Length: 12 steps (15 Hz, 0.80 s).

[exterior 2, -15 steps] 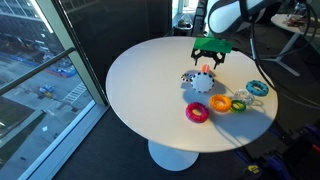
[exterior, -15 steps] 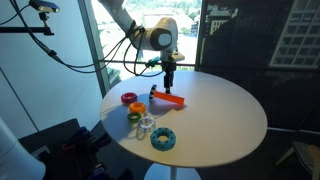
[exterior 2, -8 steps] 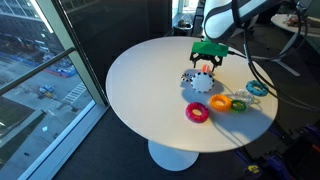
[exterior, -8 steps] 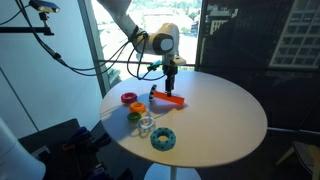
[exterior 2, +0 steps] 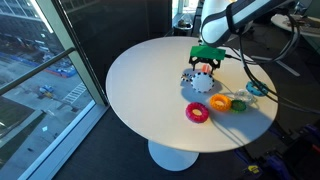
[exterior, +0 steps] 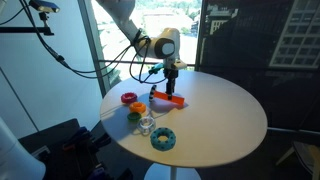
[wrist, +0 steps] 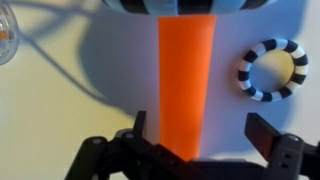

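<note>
On the round white tabletop [exterior: 225, 115] an orange bar [wrist: 187, 80] lies tilted and off-centre, just beside a loose cluster that includes a red ring [exterior: 129, 98] and a teal ring [exterior: 162, 139]. The gripper [wrist: 200, 128] hangs over the middle of the bar, pointing straight down in both exterior views [exterior: 170, 80] [exterior 2: 207, 55]. Its jaws are spread wide, one on each long side of the bar, with bare tabletop showing in both gaps. They hold nothing and touch nothing. The jaws sit square across the bar's narrow width, likely because the long sides are the only faces narrow enough to fit between them. The tips hang a few centimetres above the tabletop. A striped ring [wrist: 275, 68] lies near the bar's right side, apart from it and beyond the jaw on that side. A striped piece [wrist: 165, 5] meets the bar's far end, but whether it touches or overlaps is unclear.
</note>
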Tool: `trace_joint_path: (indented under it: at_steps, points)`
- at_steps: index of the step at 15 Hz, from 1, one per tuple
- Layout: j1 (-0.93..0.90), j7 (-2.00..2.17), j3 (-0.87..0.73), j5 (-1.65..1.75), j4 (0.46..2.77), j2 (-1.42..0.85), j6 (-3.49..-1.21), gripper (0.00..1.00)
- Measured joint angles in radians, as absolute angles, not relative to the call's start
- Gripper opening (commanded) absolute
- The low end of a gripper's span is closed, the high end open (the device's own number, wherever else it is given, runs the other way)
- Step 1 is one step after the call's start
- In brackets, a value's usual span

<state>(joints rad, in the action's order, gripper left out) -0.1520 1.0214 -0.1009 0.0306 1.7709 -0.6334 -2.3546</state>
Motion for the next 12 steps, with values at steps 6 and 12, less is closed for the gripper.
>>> trace_joint_path:
  at_steps: [6,12]
  points:
    - [-0.153,1.024,-0.101,0.031,1.752,-0.657,-2.354,0.49]
    - [-0.153,1.030,-0.103,0.031,1.746,-0.662,-2.353,0.17]
